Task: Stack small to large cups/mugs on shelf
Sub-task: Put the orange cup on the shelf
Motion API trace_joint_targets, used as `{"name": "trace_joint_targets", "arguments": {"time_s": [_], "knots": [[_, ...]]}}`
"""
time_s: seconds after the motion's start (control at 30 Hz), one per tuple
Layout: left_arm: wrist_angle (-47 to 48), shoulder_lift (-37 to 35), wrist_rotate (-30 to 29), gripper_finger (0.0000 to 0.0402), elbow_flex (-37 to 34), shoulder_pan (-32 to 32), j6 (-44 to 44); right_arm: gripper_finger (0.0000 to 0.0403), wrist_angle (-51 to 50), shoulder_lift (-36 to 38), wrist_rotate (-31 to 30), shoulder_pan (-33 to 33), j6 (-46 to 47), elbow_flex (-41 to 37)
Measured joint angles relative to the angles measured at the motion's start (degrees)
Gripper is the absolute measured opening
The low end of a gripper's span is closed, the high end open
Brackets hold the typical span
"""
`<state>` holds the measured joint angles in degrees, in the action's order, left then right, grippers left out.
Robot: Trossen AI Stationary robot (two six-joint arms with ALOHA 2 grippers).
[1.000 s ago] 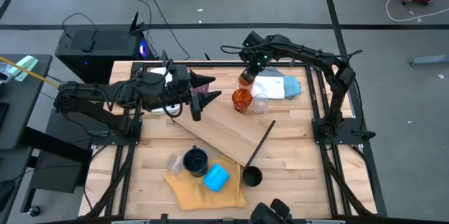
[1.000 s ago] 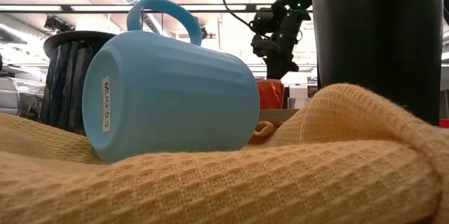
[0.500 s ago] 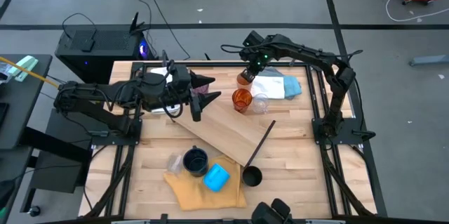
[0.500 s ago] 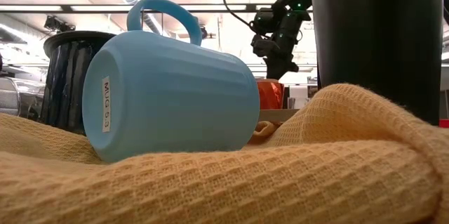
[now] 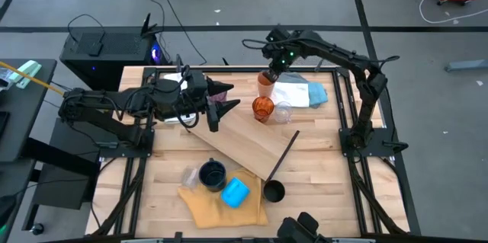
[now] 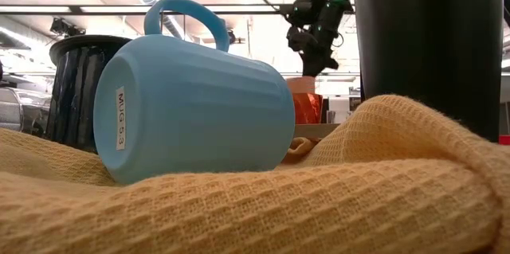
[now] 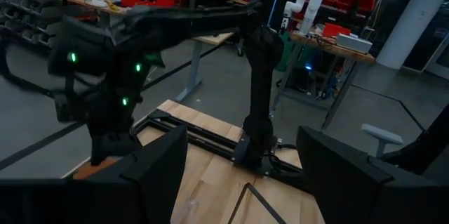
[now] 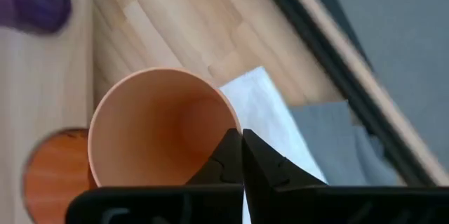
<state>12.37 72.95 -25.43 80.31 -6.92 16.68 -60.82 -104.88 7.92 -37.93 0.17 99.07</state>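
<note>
Right gripper [image 5: 268, 75]: stationed over the far side of the counter [image 5: 320, 159], fingers [image 8: 235, 155] pressed together on the rim of the light orange cup [image 5: 264, 83]. In the right wrist view one finger lies inside the cup's mouth and the other outside, with the wall pinched between them. The cup is upright, mouth up, and in the low view [image 6: 301, 85] it sits above the amber ribbed cup [image 5: 262, 108], apart from it. It hangs near the shelf [image 5: 248, 138] (the far edge of the board), beside the white cloth [image 5: 291, 94] and the blue-grey cloth [image 5: 317, 94].

Left gripper [image 5: 225, 106]: over the left end of the shelf, fingers [image 7: 158, 175] standing apart; the purple tumbler [image 5: 226, 107] stands on the shelf below and beyond them, and the gripper is empty.

Other items: a clear glass [image 5: 283, 110] stands just beside the amber ribbed cup on the shelf. On the yellow cloth [image 5: 210, 205] at the near side, the bright blue mug [image 5: 235, 192] lies on its side next to the navy mug [image 5: 212, 174]; a black cup [image 5: 274, 191] stands near the shelf's near corner.
</note>
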Motion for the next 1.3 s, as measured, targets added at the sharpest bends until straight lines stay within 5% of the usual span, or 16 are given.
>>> {"name": "trace_joint_targets", "arguments": {"time_s": [0.53, 0.87, 1.3], "knots": [[0.25, -1.98, -0.05, 0.0274, -0.07, 2.7, -2.4, 0.0, -7.27, 0.13, 1.64, 8.32, 4.47, 17.33], [1.79, -4.76, -0.04, 0.0274, 0.0, 3.89, -2.9, 0.0, -4.29, -0.36, 2.21, 17.15, 8.23, 15.99], [1.85, -4.87, -0.02, 0.0274, 0.0, 3.87, -2.77, 0.0, 2.72, -0.39, 1.06, 19.66, 13.28, 6.44]]}}
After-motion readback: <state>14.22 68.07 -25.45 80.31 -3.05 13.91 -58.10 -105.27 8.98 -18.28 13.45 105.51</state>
